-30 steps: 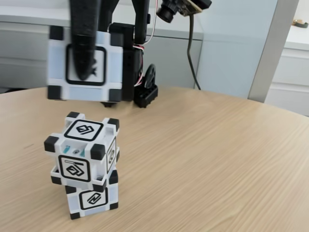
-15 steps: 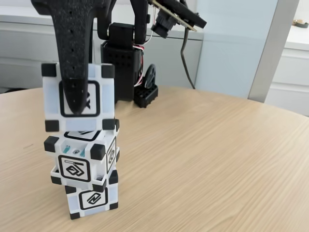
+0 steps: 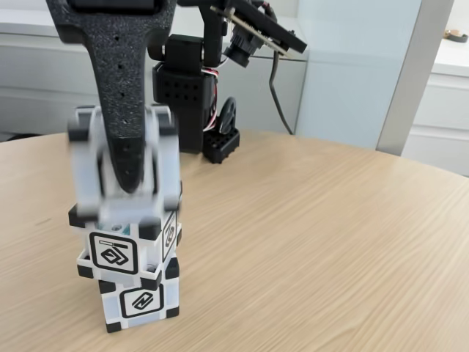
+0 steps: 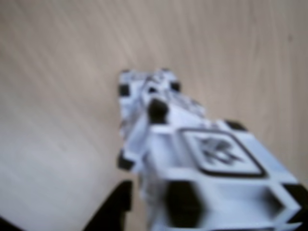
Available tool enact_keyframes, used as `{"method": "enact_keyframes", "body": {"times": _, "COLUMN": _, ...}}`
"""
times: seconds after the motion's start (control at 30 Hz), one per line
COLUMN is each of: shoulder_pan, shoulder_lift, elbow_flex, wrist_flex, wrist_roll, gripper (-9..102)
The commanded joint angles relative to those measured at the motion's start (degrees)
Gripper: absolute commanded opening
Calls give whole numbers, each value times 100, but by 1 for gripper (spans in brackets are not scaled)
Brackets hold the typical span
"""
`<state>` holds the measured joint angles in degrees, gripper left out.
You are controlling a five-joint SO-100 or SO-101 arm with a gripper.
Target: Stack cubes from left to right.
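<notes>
Two white cubes with black corners stand stacked at the front left of the wooden table in the fixed view: the lower cube and the middle cube, which sits slightly askew on it. A third cube, blurred by motion, is right on top of the middle one, hiding its top face. My black gripper comes down from above and is shut on it, one finger across its front face. In the wrist view the held cube looms large and blurred, with the stack below it.
The arm's black base and a small black clamp stand behind the stack. The wrist camera and its cable hang above. A white cabinet lies beyond the table's far right edge.
The gripper has lowered the held cube from high above the stack down onto the middle cube. The cube is now smeared by motion. The two stacked cubes have not shifted.
</notes>
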<state>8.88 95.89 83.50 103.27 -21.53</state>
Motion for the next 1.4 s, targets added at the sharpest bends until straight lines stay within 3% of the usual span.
{"method": "enact_keyframes", "body": {"times": 0.0, "shoulder_pan": 53, "shoulder_lift": 167, "elbow_flex": -185, "wrist_flex": 79, "wrist_roll": -167, "gripper": 43}}
{"method": "enact_keyframes", "body": {"times": 0.2, "shoulder_pan": -35, "shoulder_lift": 905, "elbow_flex": -185, "wrist_flex": 79, "wrist_roll": -246, "gripper": 41}}
{"method": "enact_keyframes", "body": {"times": 0.3, "shoulder_pan": -53, "shoulder_lift": 1635, "elbow_flex": -185, "wrist_flex": 70, "wrist_roll": -62, "gripper": 33}}
{"method": "enact_keyframes", "body": {"times": 0.33, "shoulder_pan": -62, "shoulder_lift": 1863, "elbow_flex": -185, "wrist_flex": 70, "wrist_roll": 35, "gripper": 27}}
{"method": "enact_keyframes", "body": {"times": 0.4, "shoulder_pan": -290, "shoulder_lift": 2329, "elbow_flex": -167, "wrist_flex": -9, "wrist_roll": 545, "gripper": 5}}
{"method": "enact_keyframes", "body": {"times": 0.43, "shoulder_pan": -510, "shoulder_lift": 2540, "elbow_flex": -158, "wrist_flex": -26, "wrist_roll": 738, "gripper": 1}}
{"method": "enact_keyframes", "body": {"times": 0.57, "shoulder_pan": -1529, "shoulder_lift": 3067, "elbow_flex": 229, "wrist_flex": -132, "wrist_roll": 1327, "gripper": 0}}
{"method": "enact_keyframes", "body": {"times": 0.7, "shoulder_pan": -2136, "shoulder_lift": 3876, "elbow_flex": 1397, "wrist_flex": -1160, "wrist_roll": 1670, "gripper": 0}}
{"method": "enact_keyframes", "body": {"times": 0.87, "shoulder_pan": -2268, "shoulder_lift": 5634, "elbow_flex": 4386, "wrist_flex": -3015, "wrist_roll": 1301, "gripper": 0}}
{"method": "enact_keyframes", "body": {"times": 0.97, "shoulder_pan": -2224, "shoulder_lift": 7049, "elbow_flex": 6284, "wrist_flex": -3665, "wrist_roll": 958, "gripper": 0}}
{"method": "enact_keyframes", "body": {"times": 1.17, "shoulder_pan": -2188, "shoulder_lift": 9053, "elbow_flex": 8438, "wrist_flex": -3735, "wrist_roll": 650, "gripper": 0}}
{"method": "enact_keyframes", "body": {"times": 1.37, "shoulder_pan": -2188, "shoulder_lift": 9422, "elbow_flex": 8684, "wrist_flex": -3735, "wrist_roll": 624, "gripper": 0}}
